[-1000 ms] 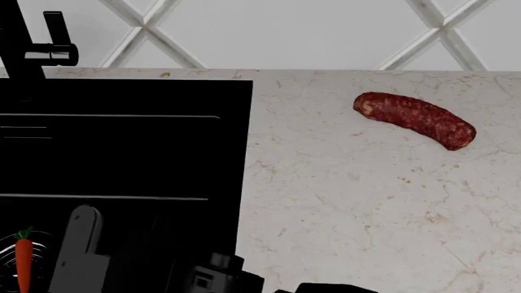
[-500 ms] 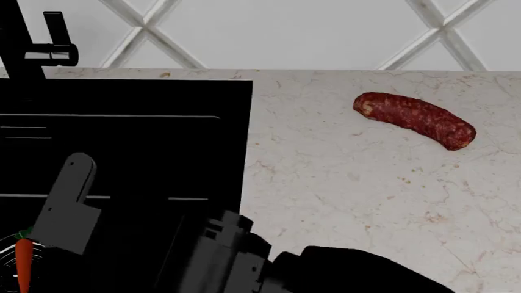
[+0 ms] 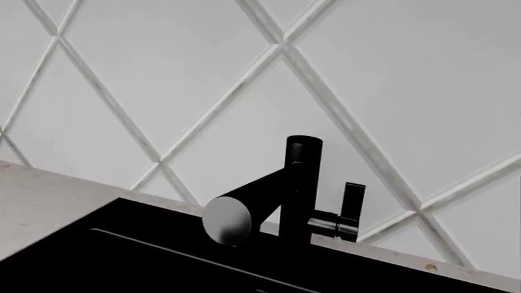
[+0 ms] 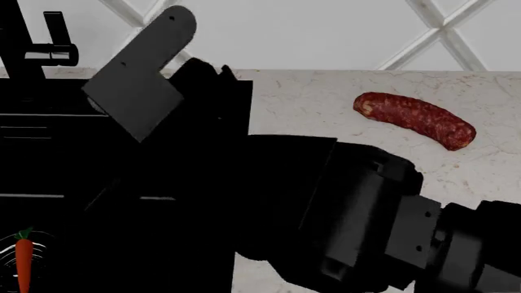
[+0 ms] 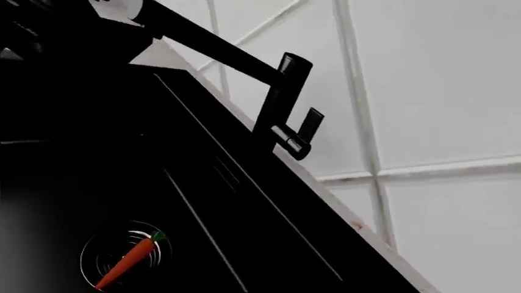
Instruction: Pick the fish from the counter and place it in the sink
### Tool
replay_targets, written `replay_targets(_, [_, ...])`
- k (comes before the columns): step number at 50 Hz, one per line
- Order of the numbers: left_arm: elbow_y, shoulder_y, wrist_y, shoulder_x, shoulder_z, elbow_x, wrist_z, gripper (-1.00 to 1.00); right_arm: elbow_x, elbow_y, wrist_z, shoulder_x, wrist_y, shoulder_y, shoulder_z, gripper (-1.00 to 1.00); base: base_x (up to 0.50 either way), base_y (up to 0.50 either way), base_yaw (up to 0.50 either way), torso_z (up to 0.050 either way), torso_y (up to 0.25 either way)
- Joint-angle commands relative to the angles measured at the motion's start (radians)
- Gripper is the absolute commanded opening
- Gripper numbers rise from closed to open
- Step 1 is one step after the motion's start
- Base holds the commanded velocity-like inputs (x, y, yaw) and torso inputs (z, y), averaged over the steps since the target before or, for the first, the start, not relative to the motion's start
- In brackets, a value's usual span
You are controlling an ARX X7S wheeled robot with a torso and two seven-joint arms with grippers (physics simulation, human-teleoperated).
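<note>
The fish shows in none of the three views, so its place and look cannot be told. The black sink (image 4: 49, 159) sits at the tabletop's (image 4: 326, 159) left; an orange carrot (image 5: 126, 262) lies on its drain. Only the head view shows the red sausage (image 4: 415, 119) on the marble and a bulky black arm (image 4: 342, 213) over the basin. Both wrist views show the faucet (image 3: 297, 189). Neither hand's grip can be told.

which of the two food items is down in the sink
The small orange carrot, lying at the drain in the black sink. The red sausage rests on the marble counter.
</note>
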State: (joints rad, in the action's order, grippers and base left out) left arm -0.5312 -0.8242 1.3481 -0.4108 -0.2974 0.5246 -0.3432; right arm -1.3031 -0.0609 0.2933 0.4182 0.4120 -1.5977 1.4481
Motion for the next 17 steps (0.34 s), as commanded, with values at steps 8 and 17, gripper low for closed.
replay_targets(8, [-0.008, -0.007, 0.018, 0.007, -0.021, -0.007, -0.001, 1.00, -0.142, -0.600, 0.291, 0.547, -0.082, -0.014, -0.147, 1.00, 0.00, 0.00, 0.00, 0.000, 0.000])
replay_targets(17, [-0.026, 0.002, 0.030, 0.003, -0.032, 0.004, -0.003, 1.00, -0.110, -0.762, 0.345, 0.821, -0.221, 0.104, -0.159, 1.00, 0.00, 0.00, 0.00, 0.000, 0.000])
